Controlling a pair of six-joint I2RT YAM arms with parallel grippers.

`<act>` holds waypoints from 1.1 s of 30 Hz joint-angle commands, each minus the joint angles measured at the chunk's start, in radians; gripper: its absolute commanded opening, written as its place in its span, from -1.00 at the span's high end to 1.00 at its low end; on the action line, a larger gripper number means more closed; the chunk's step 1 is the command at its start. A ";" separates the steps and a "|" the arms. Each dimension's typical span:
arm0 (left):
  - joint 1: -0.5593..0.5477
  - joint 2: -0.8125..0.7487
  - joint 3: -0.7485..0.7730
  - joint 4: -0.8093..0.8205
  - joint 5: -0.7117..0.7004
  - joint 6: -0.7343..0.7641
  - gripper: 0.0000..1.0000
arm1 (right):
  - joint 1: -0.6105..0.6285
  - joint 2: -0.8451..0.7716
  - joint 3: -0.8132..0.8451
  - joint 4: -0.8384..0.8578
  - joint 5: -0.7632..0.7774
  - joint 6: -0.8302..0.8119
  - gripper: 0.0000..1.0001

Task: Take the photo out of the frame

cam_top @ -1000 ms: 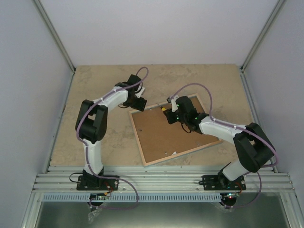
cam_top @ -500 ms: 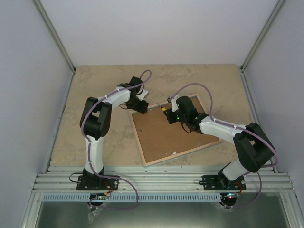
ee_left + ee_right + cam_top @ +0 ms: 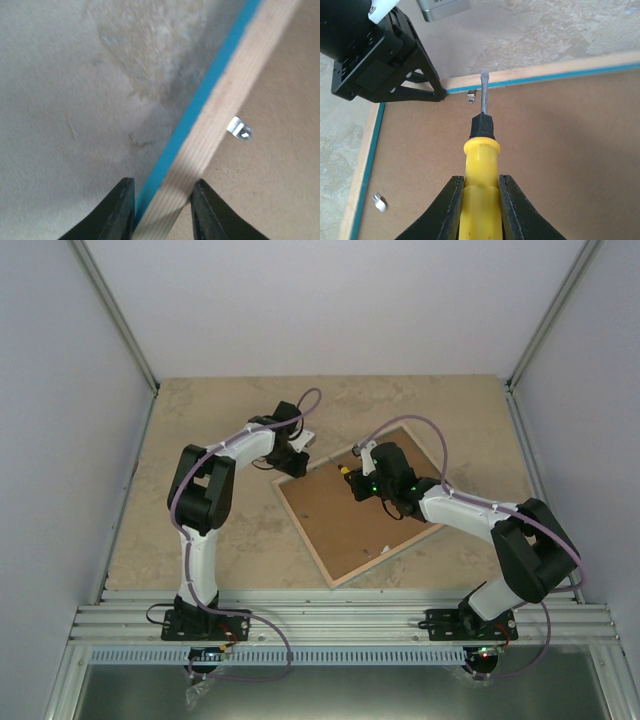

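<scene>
**Both jaws at work on the back of the frame**

Here we are: the frame [image 3: 330, 535] lies face down on the tabletop [image 3: 200, 410], brown backing board up, turned at an angle between my two arms. My left jaws are down on its far edge, close to the far left corner. The wrist view shows my fingers [image 3: 118, 212] straddling the pale wood rim, one against the blue outer edge, the other on the inner side where the board begins. The gap is narrow and the rim fills it, so that's a pinch on the frame. Just past them a small metal clip [image 3: 240, 129] sits on the board beside the rim.

Over to the right, my right jaws are closed tight round the yellow handle of a screwdriver [image 3: 482, 150], blade pointing away at that same far rim. Its tip hovers above the rim, a little way clear of the metal clip. A second clip [image 3: 379, 201] sits by the left rim, well apart from the blade
</scene>
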 commanded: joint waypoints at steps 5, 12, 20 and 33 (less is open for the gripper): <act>0.004 -0.050 -0.075 -0.061 -0.027 -0.162 0.56 | -0.004 0.004 0.006 0.021 -0.035 -0.007 0.99; 0.003 -0.136 -0.203 -0.060 -0.027 -0.277 0.64 | -0.004 0.048 0.029 0.022 -0.130 -0.024 0.99; -0.002 -0.263 -0.393 0.034 0.020 -0.464 0.75 | 0.019 0.101 0.058 0.021 -0.197 -0.059 0.99; -0.045 -0.359 -0.471 0.028 -0.037 -0.514 0.51 | 0.083 0.168 0.108 0.000 -0.220 -0.118 0.99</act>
